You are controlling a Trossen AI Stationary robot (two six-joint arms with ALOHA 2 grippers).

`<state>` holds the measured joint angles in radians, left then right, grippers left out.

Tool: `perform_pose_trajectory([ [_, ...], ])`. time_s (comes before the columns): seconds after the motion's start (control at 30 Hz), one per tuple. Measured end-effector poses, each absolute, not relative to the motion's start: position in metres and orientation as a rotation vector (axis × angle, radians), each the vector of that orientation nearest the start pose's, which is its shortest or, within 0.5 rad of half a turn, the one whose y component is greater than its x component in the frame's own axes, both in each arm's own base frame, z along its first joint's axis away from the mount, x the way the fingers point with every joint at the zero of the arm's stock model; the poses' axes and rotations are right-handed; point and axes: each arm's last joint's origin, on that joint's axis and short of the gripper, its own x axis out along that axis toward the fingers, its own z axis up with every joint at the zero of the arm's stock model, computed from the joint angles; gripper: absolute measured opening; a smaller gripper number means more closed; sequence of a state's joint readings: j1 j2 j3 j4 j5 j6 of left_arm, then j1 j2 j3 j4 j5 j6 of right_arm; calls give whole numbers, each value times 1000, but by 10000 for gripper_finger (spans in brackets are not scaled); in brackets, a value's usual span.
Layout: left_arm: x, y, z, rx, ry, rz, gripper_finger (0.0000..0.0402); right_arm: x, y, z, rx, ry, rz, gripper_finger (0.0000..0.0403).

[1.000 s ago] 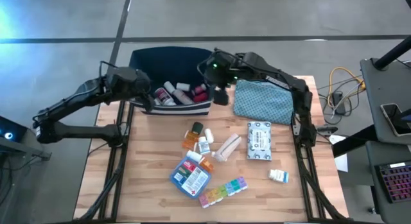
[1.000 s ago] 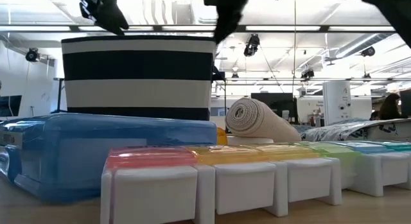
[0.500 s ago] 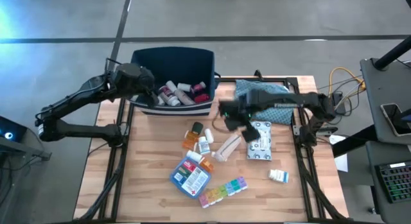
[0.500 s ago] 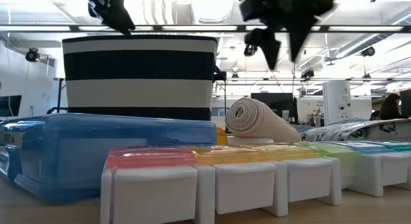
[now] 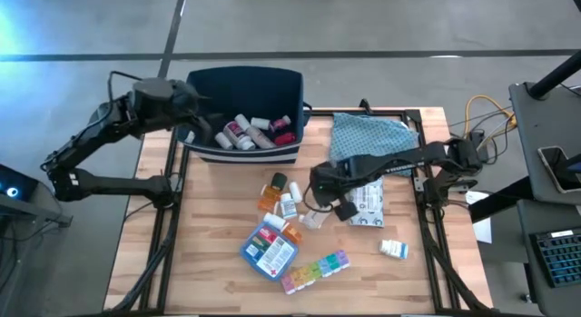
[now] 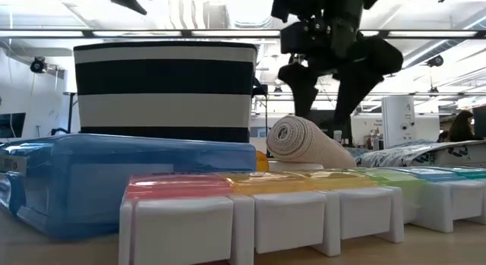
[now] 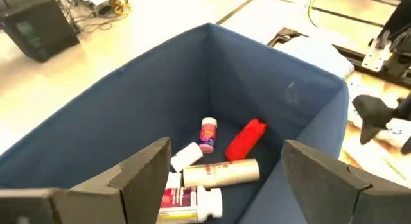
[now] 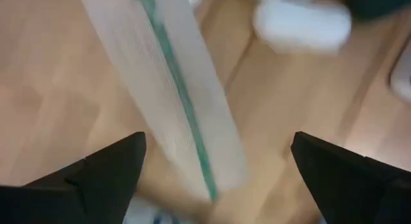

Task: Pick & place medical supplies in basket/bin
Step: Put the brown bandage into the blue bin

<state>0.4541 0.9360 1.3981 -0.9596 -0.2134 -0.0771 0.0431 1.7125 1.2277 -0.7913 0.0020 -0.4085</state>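
The navy bin (image 5: 205, 82) stands at the table's far left with bottles (image 5: 254, 131) and a red item (image 7: 246, 139) inside. My left gripper (image 7: 226, 147) hangs open over the bin's left rim (image 5: 188, 126), holding nothing. My right gripper (image 5: 320, 201) points down, open, just above the bandage roll (image 5: 321, 212), which lies on the table's middle. Its fingers (image 6: 298, 86) are still above the roll (image 6: 307, 143) and the roll (image 8: 173, 76) is not yet between them; no touch shows.
On the wood lie an orange bottle (image 5: 272, 192), a white bottle (image 5: 289, 206), the blue pouch (image 5: 270, 249), the rainbow organizer (image 5: 315, 269), the wipes packet (image 5: 368, 199) and a small white bottle with a blue label. A teal cloth pouch (image 5: 368, 140) lies right of the bin.
My right gripper has swung from over the bin's right rim toward the table's near edge and come down over the bandage roll, tipping to point down, its fingers spread wider. My left gripper has risen a little at the bin's left rim, still open.
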Motion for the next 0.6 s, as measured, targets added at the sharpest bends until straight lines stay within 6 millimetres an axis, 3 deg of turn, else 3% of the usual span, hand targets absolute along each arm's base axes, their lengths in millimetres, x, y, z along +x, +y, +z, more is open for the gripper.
perform_pose_trajectory([
  [0.23,112,61,449,-185,444,684,275,321,21,180,-410,1227,325,383],
  [0.4,107,59,458,-182,415,684,275,320,24,160,-421,1110,330,383],
  [0.6,102,57,469,-176,371,683,275,316,23,150,-225,1112,209,370],
])
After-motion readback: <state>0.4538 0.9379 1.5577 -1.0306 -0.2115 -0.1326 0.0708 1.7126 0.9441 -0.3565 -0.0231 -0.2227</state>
